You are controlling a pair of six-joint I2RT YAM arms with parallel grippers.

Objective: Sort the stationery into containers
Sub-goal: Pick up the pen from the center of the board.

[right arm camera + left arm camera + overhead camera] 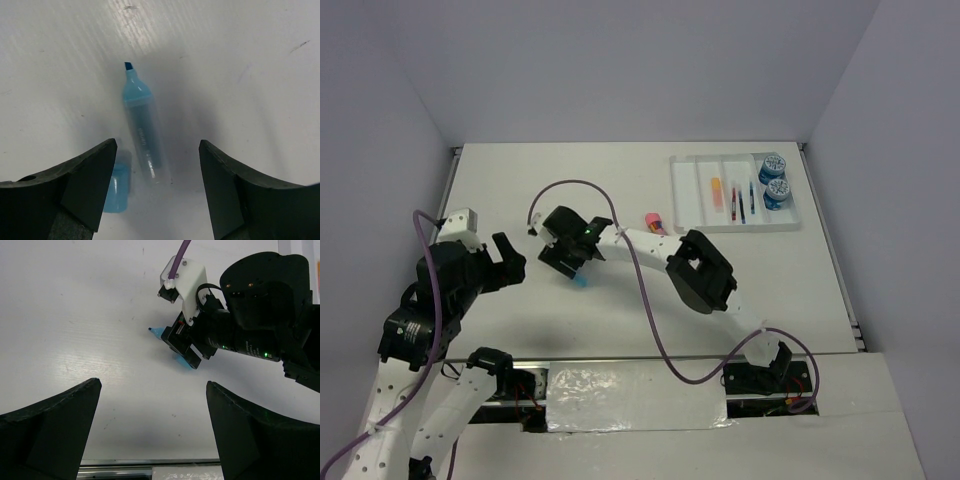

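Note:
A light-blue marker (pixel 142 130) lies uncapped on the white table, its tip pointing away, with its loose cap (pixel 116 187) just to its left. My right gripper (pixel 157 145) is open, low over it, its fingers straddling the marker's rear end without touching. From above, the right gripper (pixel 570 268) covers most of the marker (pixel 580 283). A pink marker (pixel 655 222) lies near the white tray (pixel 685 222), which holds an orange marker (pixel 716 190), thin pens (pixel 740 203) and two blue rolls (pixel 774 178). My left gripper (pixel 516 262) is open and empty, to the left.
The left wrist view shows my left gripper (pixel 153 385) facing the right arm's wrist (pixel 260 305) and its purple cable (pixel 180 257). The cable (pixel 645 290) loops over the table middle. The table's near edge (pixel 150 462) runs just below the left fingers.

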